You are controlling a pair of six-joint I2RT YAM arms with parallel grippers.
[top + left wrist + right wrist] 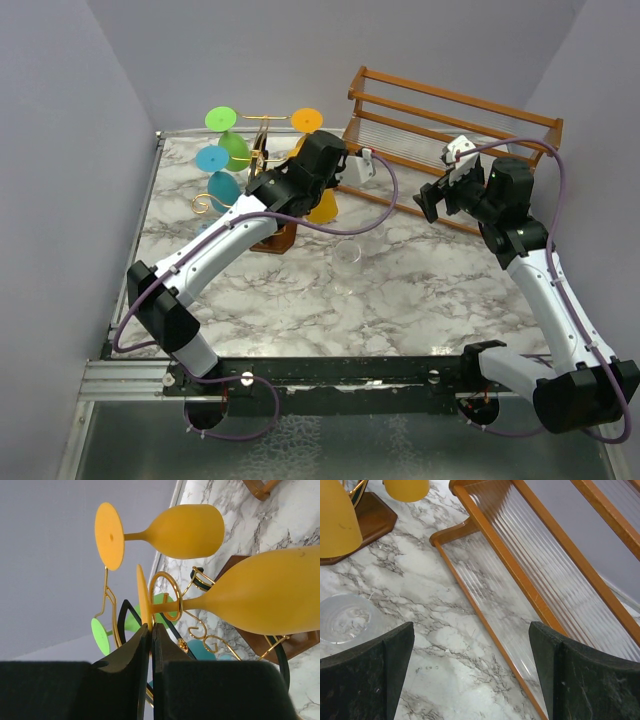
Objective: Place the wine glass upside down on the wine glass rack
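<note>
The yellow wine glass (270, 595) hangs bowl down on the wine glass rack (106, 582), its stem inside a gold wire loop. My left gripper (151, 627) is shut on the thin edge of that glass's round foot (143, 597). In the top view the left gripper (318, 165) sits right over the rack (262, 150), with the yellow bowl (323, 208) showing under it. My right gripper (470, 650) stands wide open over bare marble with nothing between its fingers, to the right of the rack (430, 200).
Green (228, 135), blue (215, 165) and orange (187, 530) glasses also hang on the gold stand. A clear glass (347, 255) stands on the marble in front of it. The large wooden slatted rack (450, 140) fills the back right, close to my right gripper.
</note>
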